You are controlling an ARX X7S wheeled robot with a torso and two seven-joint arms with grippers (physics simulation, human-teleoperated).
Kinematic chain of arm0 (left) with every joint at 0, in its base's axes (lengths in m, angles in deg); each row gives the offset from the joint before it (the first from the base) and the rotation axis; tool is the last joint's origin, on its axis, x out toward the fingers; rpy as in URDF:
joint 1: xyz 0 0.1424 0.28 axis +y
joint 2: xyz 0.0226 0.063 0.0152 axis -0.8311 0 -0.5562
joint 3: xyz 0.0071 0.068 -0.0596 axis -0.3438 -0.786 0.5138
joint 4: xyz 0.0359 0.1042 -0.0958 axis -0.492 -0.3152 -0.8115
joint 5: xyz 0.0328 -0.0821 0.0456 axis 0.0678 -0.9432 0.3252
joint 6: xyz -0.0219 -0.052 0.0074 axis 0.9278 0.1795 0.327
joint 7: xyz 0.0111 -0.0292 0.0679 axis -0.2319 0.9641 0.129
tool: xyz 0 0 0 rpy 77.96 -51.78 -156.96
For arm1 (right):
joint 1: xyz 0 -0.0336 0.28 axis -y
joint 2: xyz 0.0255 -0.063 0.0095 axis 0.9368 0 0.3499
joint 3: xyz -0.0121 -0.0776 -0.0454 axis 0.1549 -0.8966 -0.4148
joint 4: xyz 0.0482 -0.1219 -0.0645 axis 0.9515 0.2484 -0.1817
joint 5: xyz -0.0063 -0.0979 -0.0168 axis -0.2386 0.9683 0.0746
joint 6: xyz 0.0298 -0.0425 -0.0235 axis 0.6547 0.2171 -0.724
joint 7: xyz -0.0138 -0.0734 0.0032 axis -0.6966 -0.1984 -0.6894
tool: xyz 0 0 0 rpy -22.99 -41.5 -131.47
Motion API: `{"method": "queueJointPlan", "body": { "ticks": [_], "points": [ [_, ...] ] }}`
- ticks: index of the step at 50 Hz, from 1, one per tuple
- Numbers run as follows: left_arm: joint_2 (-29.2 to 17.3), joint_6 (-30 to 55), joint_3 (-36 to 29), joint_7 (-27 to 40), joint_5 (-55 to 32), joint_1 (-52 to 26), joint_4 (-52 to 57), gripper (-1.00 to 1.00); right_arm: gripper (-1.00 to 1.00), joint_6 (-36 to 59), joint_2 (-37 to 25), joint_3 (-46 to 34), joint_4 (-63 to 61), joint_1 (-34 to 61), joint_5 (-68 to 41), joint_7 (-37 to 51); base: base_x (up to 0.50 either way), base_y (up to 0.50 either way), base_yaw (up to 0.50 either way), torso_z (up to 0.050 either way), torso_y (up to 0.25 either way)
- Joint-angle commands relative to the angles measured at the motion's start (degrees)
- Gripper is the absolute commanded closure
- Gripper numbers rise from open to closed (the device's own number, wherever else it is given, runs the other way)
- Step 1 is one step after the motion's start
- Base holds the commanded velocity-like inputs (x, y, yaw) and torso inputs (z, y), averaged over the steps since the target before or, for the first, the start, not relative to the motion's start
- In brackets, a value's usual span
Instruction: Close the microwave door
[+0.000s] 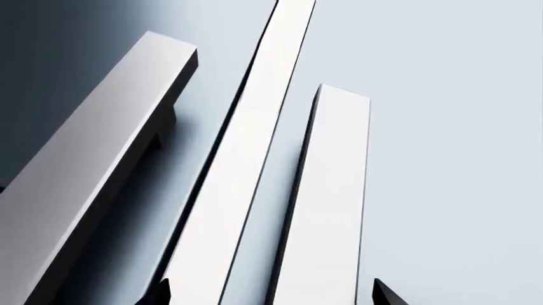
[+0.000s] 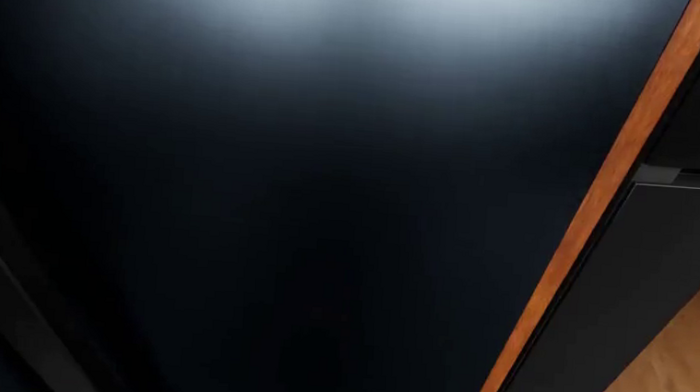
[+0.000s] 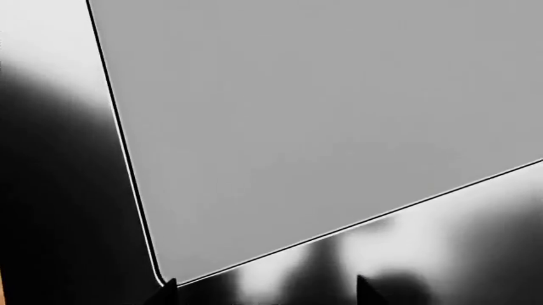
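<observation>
Dark glossy panel point(image 2: 276, 191) fills the head view, orange-edged point(image 2: 608, 205), wood floor point(image 2: 684, 367) beyond; no arms visible there. Right tool point(image 3: 263, 289) sits very near a grey door pane point(image 3: 322, 127), only dark tips showing, so I can't tell spread or pressed. Left tool point(image 1: 271, 295) faces bar handles point(image 1: 331, 203) on a pale front, state equally unclear. Door lies straight ahead of the right tool; probably the pushing arm.
</observation>
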Motion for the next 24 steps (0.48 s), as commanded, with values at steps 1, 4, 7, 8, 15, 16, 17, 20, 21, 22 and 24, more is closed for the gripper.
{"method": "queueJointPlan", "body": {
  "ticks": [1,4,7,8,15,16,17,20,21,22,24],
  "points": [
    [-0.3,-0.4,0.0,0.3,0.2,0.0,0.0,-1.00,-1.00,1.2,0.3,0.5,5.6,0.8,2.9,-5.9,0.00,0.00,0.00,0.000,0.000],
    [-0.3,-0.5,-0.1,0.4,0.2,0.0,0.0,-1.00,-1.00,1.1,0.8,2.6,7.2,1.9,4.0,-5.2,0.00,0.00,0.00,0.000,0.000],
    [-0.4,-0.6,-0.1,0.4,0.2,0.1,0.0,-1.00,-1.00,0.8,1.1,3.9,8.4,2.7,4.5,-5.1,0.00,0.00,0.00,0.000,0.000],
    [-0.4,-0.7,-0.1,0.4,0.3,0.1,0.0,-1.00,-1.00,0.7,1.2,4.2,8.6,2.8,4.6,-5.2,0.00,0.00,0.00,0.000,0.000],
    [-0.6,-0.9,-0.2,0.5,0.3,0.3,0.1,-1.00,-1.00,1.4,1.6,6.3,10.7,3.9,5.4,-6.1,0.00,0.00,0.00,0.000,0.000],
    [-0.7,-1.0,-0.3,0.5,0.4,0.3,0.1,-1.00,-1.00,1.4,1.7,6.8,11.1,4.1,5.7,-6.2,0.00,0.00,0.00,0.000,0.000],
    [-0.7,-1.0,-0.3,0.5,0.3,0.3,0.1,-1.00,-1.00,1.5,1.9,7.2,11.4,4.1,5.9,-6.2,0.00,0.00,0.00,0.000,0.000],
    [-0.8,-1.1,-0.4,0.6,0.3,0.2,0.1,-1.00,-1.00,1.5,2.2,8.7,12.4,4.4,6.4,-6.2,0.00,0.00,0.00,0.000,0.000],
    [-0.8,-1.1,-0.4,0.6,0.3,0.2,0.1,-1.00,-1.00,1.5,2.4,9.2,12.9,4.5,6.4,-6.2,0.00,0.00,0.00,0.000,0.000],
    [-0.9,-1.2,-0.5,0.6,0.3,0.3,0.1,-1.00,-1.00,1.5,2.5,9.4,13.3,4.5,6.4,-6.2,0.00,0.00,0.00,0.000,0.000],
    [-0.9,-1.2,-0.5,0.6,0.3,0.3,0.1,-1.00,-1.00,1.5,2.8,10.1,14.2,4.7,6.7,-6.2,0.00,0.00,0.00,0.000,0.000]
  ]
}}
